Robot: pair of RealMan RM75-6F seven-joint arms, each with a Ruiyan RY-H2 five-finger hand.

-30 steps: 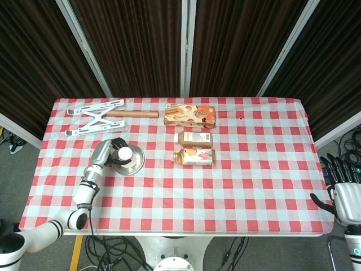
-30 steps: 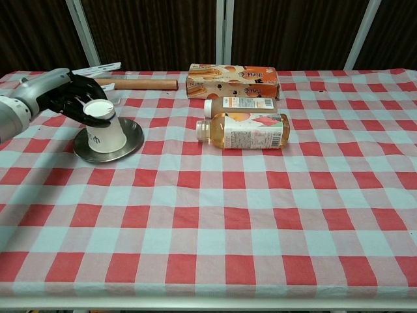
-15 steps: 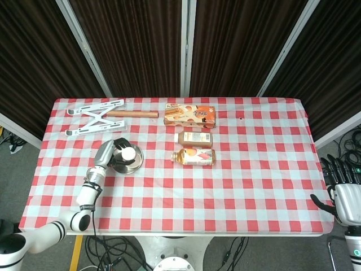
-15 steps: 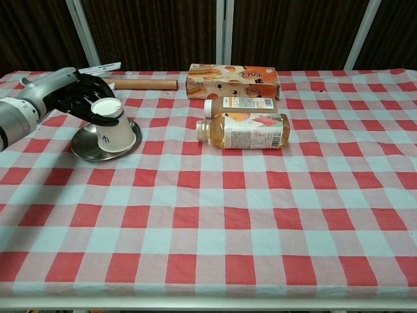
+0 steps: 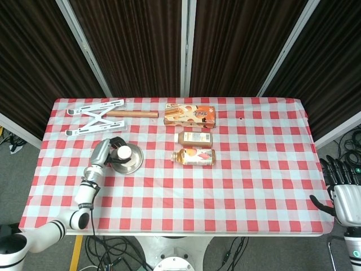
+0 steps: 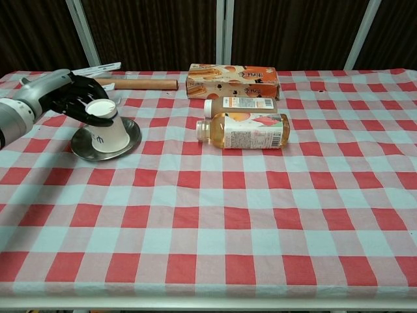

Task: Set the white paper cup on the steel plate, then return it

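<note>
The white paper cup [image 6: 105, 128] stands upside down on the steel plate [image 6: 132, 135] at the left of the table; in the head view the cup [image 5: 123, 153] covers the left part of the plate [image 5: 134, 160]. My left hand [image 6: 70, 93] reaches in from the left and its dark fingers wrap around the cup's upper end; the same hand [image 5: 106, 151] shows in the head view. My right hand [image 5: 340, 189] hangs off the table's right edge with its fingers spread, holding nothing.
Two bottles [image 6: 244, 129] lie on their sides mid-table, with a snack box [image 6: 232, 80] behind them. A wooden rolling pin [image 6: 140, 83] and a white folding stand [image 5: 93, 117] lie at the back left.
The left hand carried the cup slightly right and then back left over the plate; the plate shifted a little with it. The right hand has not moved.
</note>
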